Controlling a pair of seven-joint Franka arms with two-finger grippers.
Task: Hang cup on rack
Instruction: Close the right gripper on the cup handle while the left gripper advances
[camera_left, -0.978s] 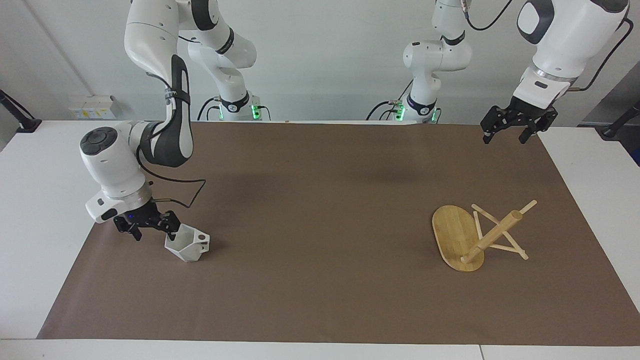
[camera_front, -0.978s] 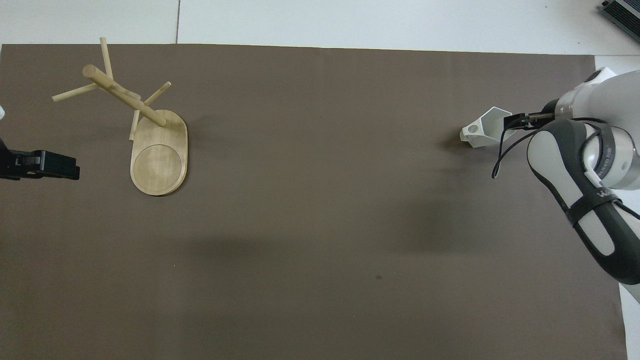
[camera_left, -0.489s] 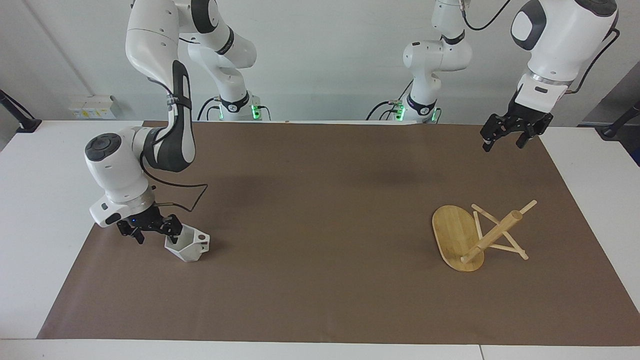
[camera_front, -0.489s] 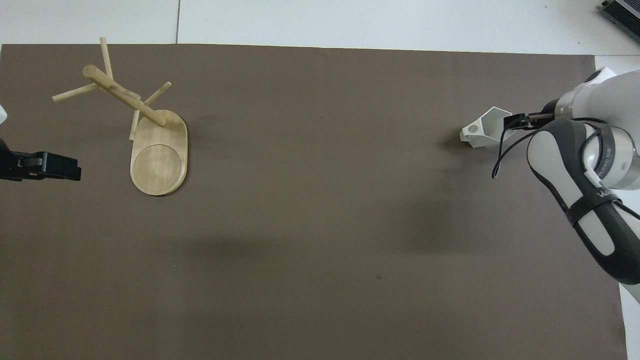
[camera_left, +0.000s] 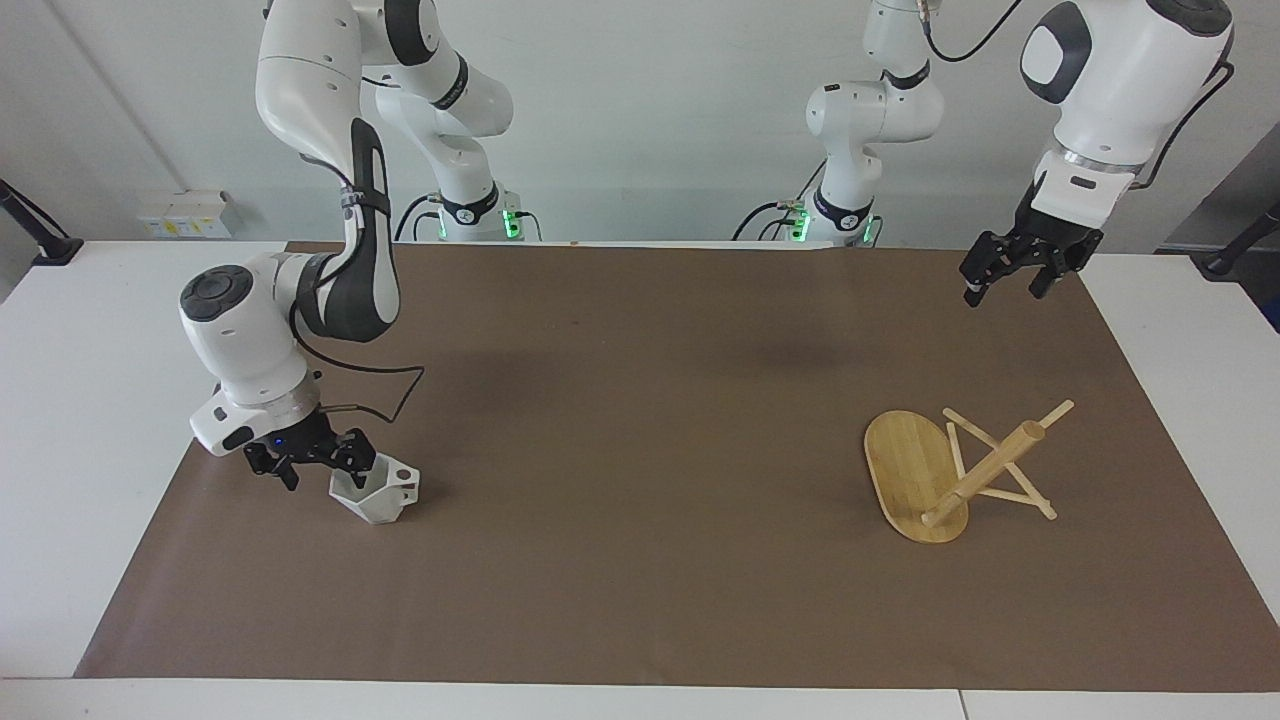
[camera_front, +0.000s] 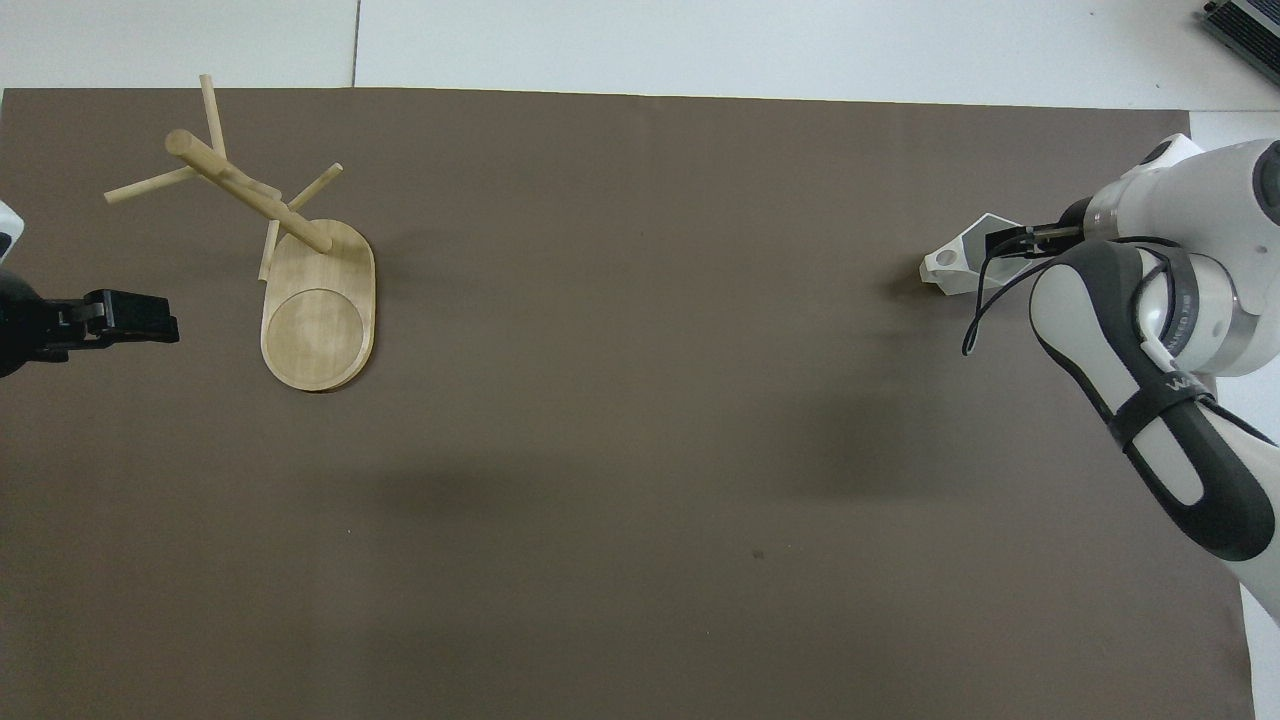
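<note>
Facing view, going left to right: the right gripper (camera_left: 318, 462), jaws apart, has been sliding in against the cup (camera_left: 376, 492) at the right arm's end, so a grasp looks imminent, while the rack (camera_left: 925, 475) is standing upright and the open left gripper (camera_left: 1008, 278) is holding still above it.

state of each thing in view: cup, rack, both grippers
cup: upright on the mat, mouth up, not lifted
rack: upright, base flat on the mat, post and pegs up in the air
right gripper: open, low at the cup's rim
left gripper: open, raised, empty
</note>
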